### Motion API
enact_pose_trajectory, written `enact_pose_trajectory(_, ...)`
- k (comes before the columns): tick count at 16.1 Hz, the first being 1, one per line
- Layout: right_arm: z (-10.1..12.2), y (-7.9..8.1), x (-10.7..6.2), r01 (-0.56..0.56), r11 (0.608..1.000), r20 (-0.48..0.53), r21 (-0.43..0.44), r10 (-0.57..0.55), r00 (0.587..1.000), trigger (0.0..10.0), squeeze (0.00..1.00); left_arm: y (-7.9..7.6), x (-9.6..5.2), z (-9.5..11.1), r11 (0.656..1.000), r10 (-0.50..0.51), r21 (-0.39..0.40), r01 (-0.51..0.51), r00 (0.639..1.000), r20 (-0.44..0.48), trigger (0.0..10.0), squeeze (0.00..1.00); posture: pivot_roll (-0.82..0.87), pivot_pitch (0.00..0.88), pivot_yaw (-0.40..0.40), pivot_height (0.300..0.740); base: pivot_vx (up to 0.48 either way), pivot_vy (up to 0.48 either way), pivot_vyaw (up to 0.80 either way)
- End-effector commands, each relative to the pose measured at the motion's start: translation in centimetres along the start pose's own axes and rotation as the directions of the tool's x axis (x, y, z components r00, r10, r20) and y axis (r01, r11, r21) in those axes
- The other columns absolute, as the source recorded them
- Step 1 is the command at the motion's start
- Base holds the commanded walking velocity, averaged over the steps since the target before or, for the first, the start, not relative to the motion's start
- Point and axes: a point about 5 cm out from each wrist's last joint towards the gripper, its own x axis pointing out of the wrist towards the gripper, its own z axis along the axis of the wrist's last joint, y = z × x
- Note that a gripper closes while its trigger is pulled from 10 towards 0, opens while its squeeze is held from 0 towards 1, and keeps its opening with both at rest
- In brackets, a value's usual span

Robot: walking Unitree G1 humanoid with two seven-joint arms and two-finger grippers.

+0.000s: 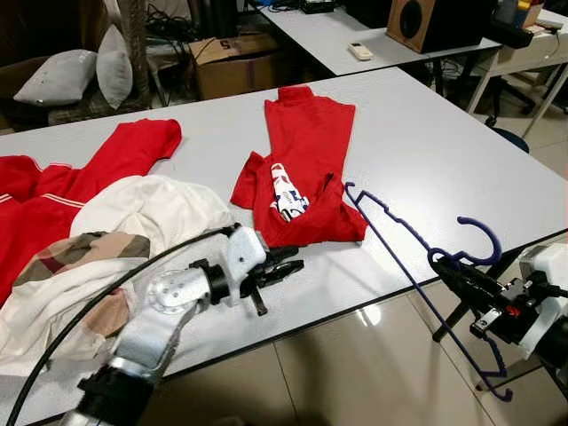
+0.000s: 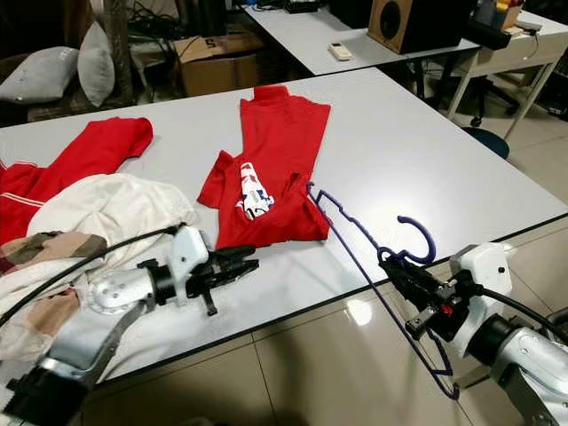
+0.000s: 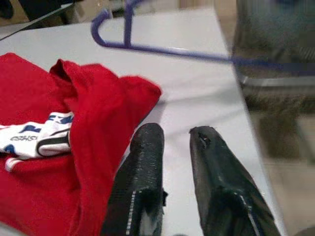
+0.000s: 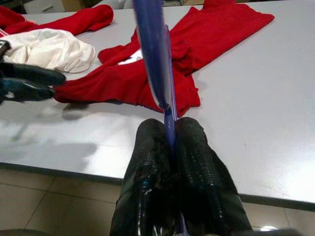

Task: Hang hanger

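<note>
one purple hanger (image 1: 417, 266), pinched near its neck between the shut fingers of the right gripper (image 1: 448, 269), hung past the white table's (image 1: 426, 151) front edge, one end close to the folded red shirt (image 1: 306, 160). left gripper (image 1: 288, 264) sat low over the table near that edge, just beside the shirt hem, fingers (image 3: 140, 167) narrowly parted, holding nothing. bare tabletop stretched to the right. two red garments counted, second (image 1: 98, 169) at left, plus one cream garment (image 1: 133, 222).
</note>
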Motion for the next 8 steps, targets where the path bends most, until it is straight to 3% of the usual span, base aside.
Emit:
enact_pose_trajectory(1, 0.1, -0.2, 0.0, 0.003, 1.000, -0.004, -0.012, -0.003, 1.000, 10.0, 0.00, 1.1, -0.5, 1.0, 0.998, 0.051, -0.051, -0.049, 0.997, 0.050, 10.0, 1.00, -0.11, 0.000, 0.040, 0.740, 0.000, 0.000, 0.00)
enact_pose_trajectory(2, 0.1, -0.3, 0.1, 0.009, 1.000, -0.005, -0.014, -0.009, 1.000, 10.0, 0.00, 2.2, -0.6, 1.2, 0.990, 0.125, -0.067, -0.122, 0.991, 0.043, 10.0, 1.00, -0.11, 0.000, 0.040, 0.740, 0.000, 0.000, 0.00)
enact_pose_trajectory(3, 0.1, -0.3, 0.1, 0.012, 1.000, -0.004, -0.015, -0.012, 1.000, 10.0, 0.00, 3.6, -0.5, 0.6, 0.970, 0.230, -0.067, -0.232, 0.973, -0.032, 10.0, 1.00, -0.11, 0.000, 0.038, 0.740, 0.000, 0.000, 0.00)
enact_pose_trajectory(4, 0.2, -0.4, 0.1, 0.012, 1.000, -0.002, -0.014, -0.012, 1.000, 10.0, 0.00, 5.1, -0.6, -0.5, 0.935, 0.339, -0.055, -0.349, 0.931, -0.135, 10.0, 1.00, -0.11, 0.000, 0.038, 0.740, 0.000, 0.000, 0.00)
enact_pose_trajectory(5, 0.2, -0.4, 0.2, 0.011, 1.000, -0.002, -0.014, -0.011, 1.000, 10.0, 0.00, 5.6, -0.6, -1.0, 0.921, 0.374, -0.049, -0.387, 0.911, -0.173, 10.0, 1.00, -0.11, 0.000, 0.038, 0.740, 0.000, 0.000, 0.00)
enact_pose_trajectory(6, 0.2, -0.2, 0.3, 0.004, 1.000, 0.003, -0.011, -0.004, 1.000, 10.0, 0.00, 6.2, -0.4, -1.7, 0.897, 0.406, -0.095, -0.432, 0.890, -0.207, 10.0, 1.00, -0.11, 0.000, 0.038, 0.740, 0.000, 0.000, 0.00)
enact_pose_trajectory(7, 0.3, 0.0, 0.5, -0.003, 1.000, 0.006, -0.009, 0.003, 1.000, 10.0, 0.00, 6.2, 0.1, -2.1, 0.886, 0.396, -0.165, -0.432, 0.894, -0.211, 10.0, 0.67, -0.11, 0.000, 0.039, 0.740, 0.000, 0.000, 0.00)
enact_pose_trajectory(8, 0.3, 0.0, 0.5, -0.007, 1.000, 0.008, -0.007, 0.007, 1.000, 10.0, 0.00, 5.8, 0.7, -2.5, 0.884, 0.364, -0.223, -0.410, 0.905, -0.221, 10.0, 0.00, -0.12, 0.000, 0.044, 0.740, 0.000, 0.000, 0.00)
